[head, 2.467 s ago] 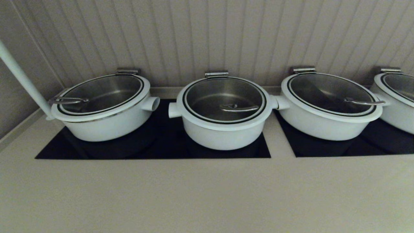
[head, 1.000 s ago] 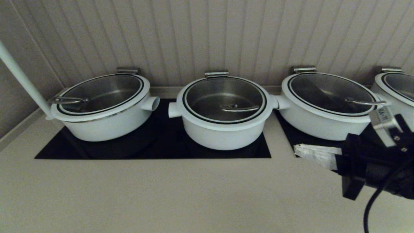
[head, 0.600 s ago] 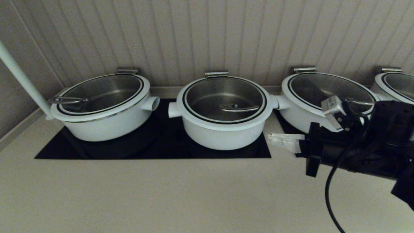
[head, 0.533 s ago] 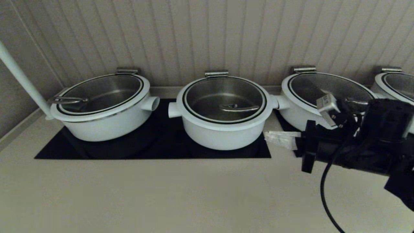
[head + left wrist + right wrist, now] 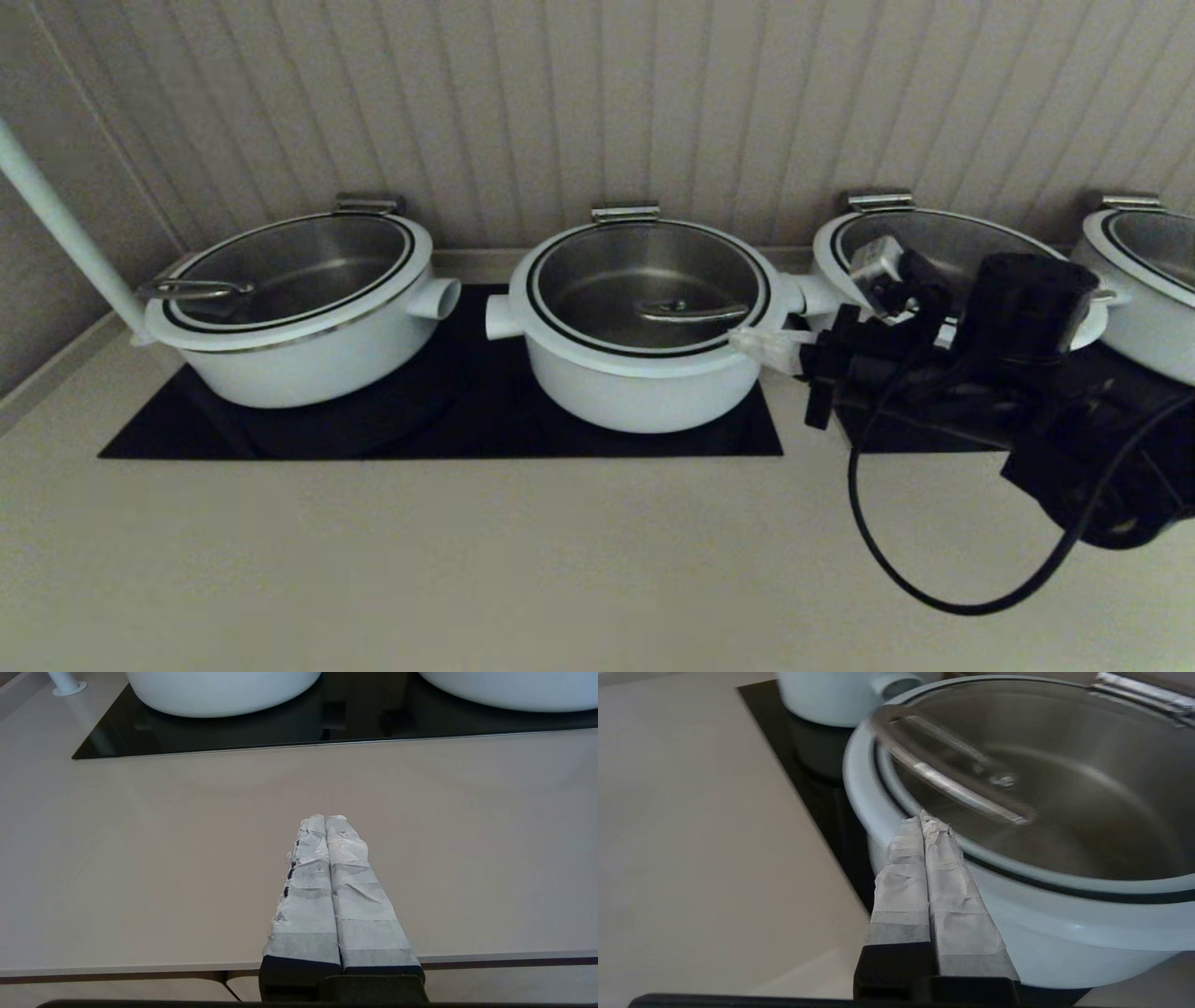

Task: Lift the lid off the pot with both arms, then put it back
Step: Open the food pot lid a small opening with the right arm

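The pot [image 5: 644, 392] is the middle white one, with a short stub on each side, on the black cooktop. Its glass lid [image 5: 597, 280] with white rim, black ring and steel bar handle [image 5: 691, 312] lies closed on it. My right gripper [image 5: 738, 340] is shut and empty, its white-wrapped tips just over the lid's right front rim. In the right wrist view the tips [image 5: 922, 819] sit at the white rim [image 5: 859, 774], short of the handle [image 5: 952, 784]. My left gripper [image 5: 325, 819] is shut and empty, low over the beige counter, and does not show in the head view.
A like pot [image 5: 299, 345] stands to the left, two more [image 5: 934, 233] [image 5: 1139, 280] to the right, partly behind my right arm. A white pole [image 5: 56, 224] leans at far left. The ribbed wall is close behind. The beige counter [image 5: 420, 560] stretches in front.
My right arm has come in from the lower right, risen and swung left, carrying its shut tips up to the middle pot's right rim. The pots and lids have not moved.
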Tool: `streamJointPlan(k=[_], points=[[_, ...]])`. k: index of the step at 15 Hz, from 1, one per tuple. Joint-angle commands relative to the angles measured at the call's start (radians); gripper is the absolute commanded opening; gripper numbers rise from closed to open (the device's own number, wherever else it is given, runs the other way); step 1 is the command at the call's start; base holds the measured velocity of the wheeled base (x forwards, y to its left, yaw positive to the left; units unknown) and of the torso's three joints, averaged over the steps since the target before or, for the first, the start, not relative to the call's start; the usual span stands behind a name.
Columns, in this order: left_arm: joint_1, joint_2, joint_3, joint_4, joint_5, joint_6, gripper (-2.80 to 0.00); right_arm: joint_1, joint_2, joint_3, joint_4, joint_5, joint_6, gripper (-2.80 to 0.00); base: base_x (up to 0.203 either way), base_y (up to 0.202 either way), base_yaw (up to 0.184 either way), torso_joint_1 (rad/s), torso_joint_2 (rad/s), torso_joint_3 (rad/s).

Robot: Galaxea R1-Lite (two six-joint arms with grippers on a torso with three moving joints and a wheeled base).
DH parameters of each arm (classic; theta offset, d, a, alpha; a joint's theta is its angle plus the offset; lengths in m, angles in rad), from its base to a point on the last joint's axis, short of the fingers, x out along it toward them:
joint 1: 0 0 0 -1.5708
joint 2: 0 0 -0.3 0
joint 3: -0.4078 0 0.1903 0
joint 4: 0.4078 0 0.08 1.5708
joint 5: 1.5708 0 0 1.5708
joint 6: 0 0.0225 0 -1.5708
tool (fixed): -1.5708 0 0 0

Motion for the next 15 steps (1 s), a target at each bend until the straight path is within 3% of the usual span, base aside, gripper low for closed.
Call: streamJointPlan(k=[1, 6, 12, 15], points=[[0.000, 0.000, 0.000, 0.001, 0.000, 0.000, -2.80, 0.002, 0.025, -0.013, -0.006, 0.002, 0.000, -2.80, 0.000, 0.000, 0.000, 0.000, 0.00, 0.000], [0.000, 0.000, 0.000, 0.001, 0.000, 0.000, -2.80, 0.028, 0.058, -0.050, -0.007, -0.009, -0.001, -2.80, 0.000, 0.000, 0.000, 0.000, 0.00, 0.000], [0.000, 0.000, 0.000, 0.001, 0.000, 0.000, -2.80, 0.040, 0.156, -0.143, -0.124, -0.137, -0.003, -2.80, 0.000, 0.000, 0.000, 0.000, 0.00, 0.000], [0.000, 0.000, 0.000, 0.000, 0.000, 0.002, -2.80, 0.042, 0.156, -0.167, -0.126, -0.153, -0.003, -2.80, 0.000, 0.000, 0.000, 0.000, 0.00, 0.000]])
